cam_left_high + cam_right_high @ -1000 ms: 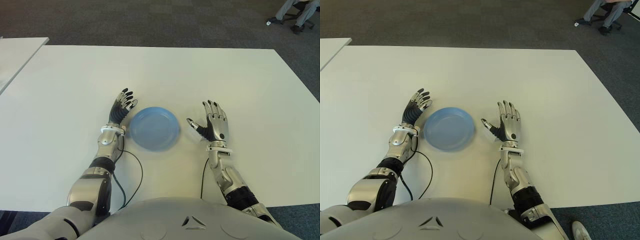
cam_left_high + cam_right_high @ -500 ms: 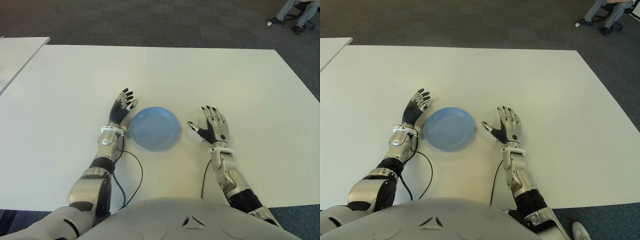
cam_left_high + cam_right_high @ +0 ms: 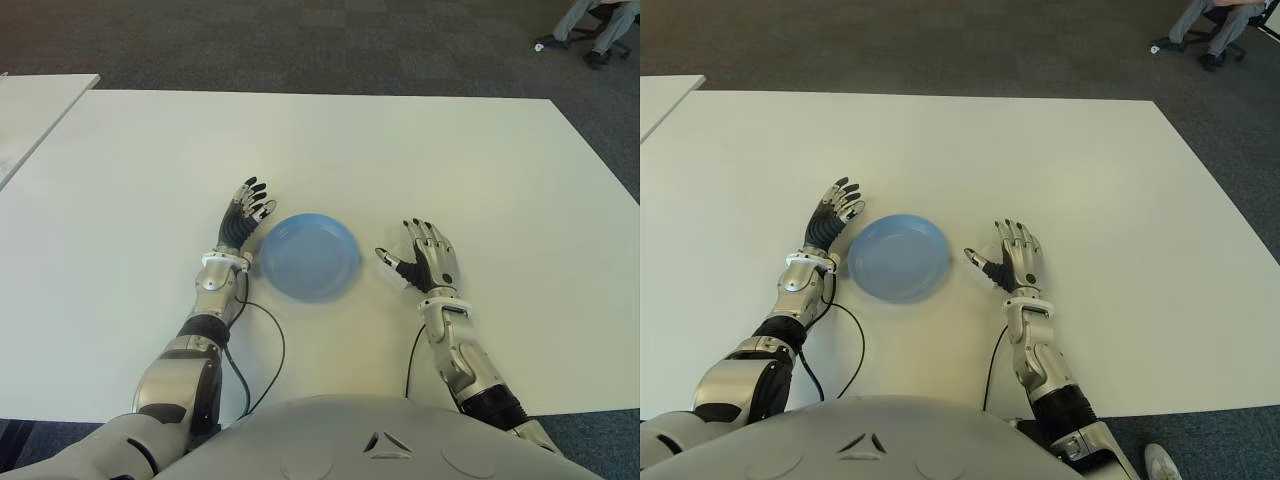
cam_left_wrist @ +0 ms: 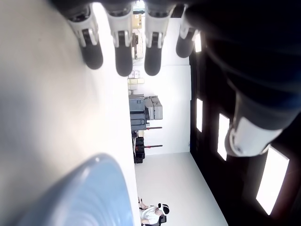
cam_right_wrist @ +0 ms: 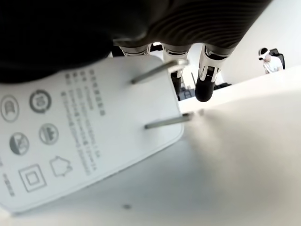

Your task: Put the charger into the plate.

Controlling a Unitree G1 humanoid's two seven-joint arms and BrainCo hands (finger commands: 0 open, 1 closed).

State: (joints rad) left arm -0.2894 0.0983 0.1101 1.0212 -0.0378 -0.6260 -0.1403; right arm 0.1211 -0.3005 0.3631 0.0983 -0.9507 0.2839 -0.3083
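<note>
A blue plate (image 3: pixel 308 256) lies on the white table (image 3: pixel 400 150) in front of me, with nothing in it. Just right of the plate my right hand (image 3: pixel 422 260) hovers low, palm down, fingers stretched out. The white charger (image 5: pixel 89 141) is under its palm, printed face and two metal prongs showing in the right wrist view. In the eye views only a white corner of the charger (image 3: pixel 983 256) shows beside the thumb. No finger curls around it. My left hand (image 3: pixel 246 212) shows at the plate's left rim, fingers spread and holding nothing.
A black cable (image 3: pixel 268 335) runs over the table from my left forearm. A second white table (image 3: pixel 30 110) stands at the far left. A seated person's legs (image 3: pixel 590 25) show on the carpet at the far right. The table's far half is bare.
My right hand has sunk lower and drawn slightly toward me, flattening over the charger, so less of the charger shows. The left hand and the plate have not moved.
</note>
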